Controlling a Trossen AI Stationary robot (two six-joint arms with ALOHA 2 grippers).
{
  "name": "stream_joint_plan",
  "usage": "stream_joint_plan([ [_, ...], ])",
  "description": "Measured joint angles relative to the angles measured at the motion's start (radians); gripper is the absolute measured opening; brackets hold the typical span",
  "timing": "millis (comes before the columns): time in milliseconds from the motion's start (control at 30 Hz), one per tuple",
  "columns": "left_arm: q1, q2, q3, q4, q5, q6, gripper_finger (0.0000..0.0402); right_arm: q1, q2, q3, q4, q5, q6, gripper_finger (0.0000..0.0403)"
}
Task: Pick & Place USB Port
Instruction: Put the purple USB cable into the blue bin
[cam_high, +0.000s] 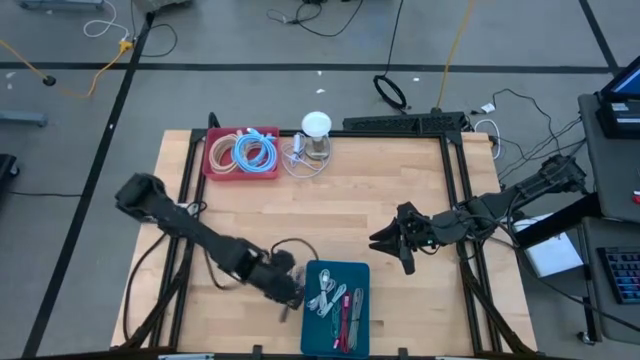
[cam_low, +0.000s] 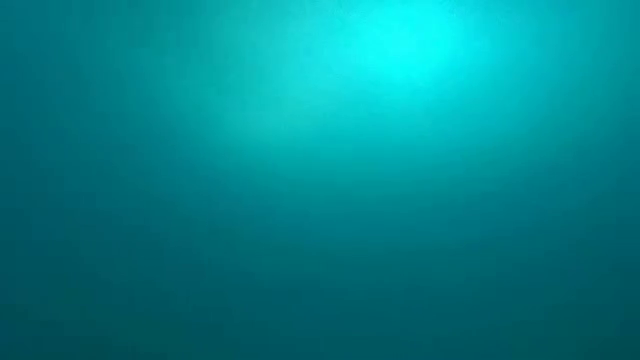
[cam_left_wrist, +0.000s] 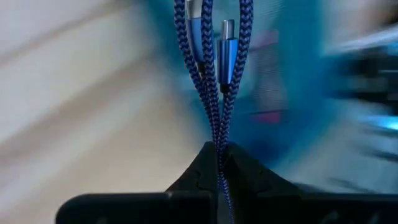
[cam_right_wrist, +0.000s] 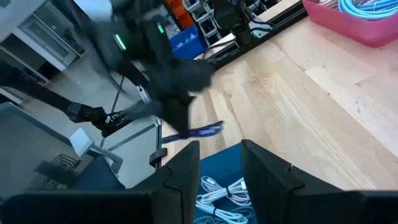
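Now USB cable (cam_left_wrist: 219, 81) lengthwise from left claw (cam_left_wrist: 219, 163).

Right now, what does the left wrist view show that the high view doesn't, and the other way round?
Only the left wrist view shows the left end effector shut on a blue braided cable, doubled over, with a USB plug hanging free. Only the high view shows the red tray of coiled cables, the right end effector waiting over bare wood, and the whole table. Both share the teal tray.
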Motion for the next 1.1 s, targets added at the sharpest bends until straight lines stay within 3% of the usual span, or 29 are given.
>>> stream_joint_plan([
  [133,0.024,-0.051,0.006,0.288,-0.047,0.016,0.0009,0.000,0.000,0.000,0.003,0.000,0.000,0.0112],
  [200,0.023,-0.042,0.006,0.347,-0.073,0.018,0.0009,0.000,0.000,0.000,0.006,0.001,-0.007,0.0112],
  [467,0.009,0.097,0.033,0.274,0.012,-0.054,0.0009,0.000,0.000,-0.001,0.007,0.004,-0.016,0.0112],
  [700,-0.007,0.216,0.163,0.268,0.063,-0.032,0.0009,0.000,0.000,-0.001,0.008,0.005,-0.016,0.0112],
  [933,-0.011,0.233,0.198,0.185,0.042,-0.019,0.0012,0.000,0.000,-0.001,0.008,0.006,-0.016,0.0112],
  [1100,-0.010,0.232,0.199,0.192,0.046,0.005,0.0053,0.000,0.000,-0.001,0.007,0.005,-0.016,0.0112],
])
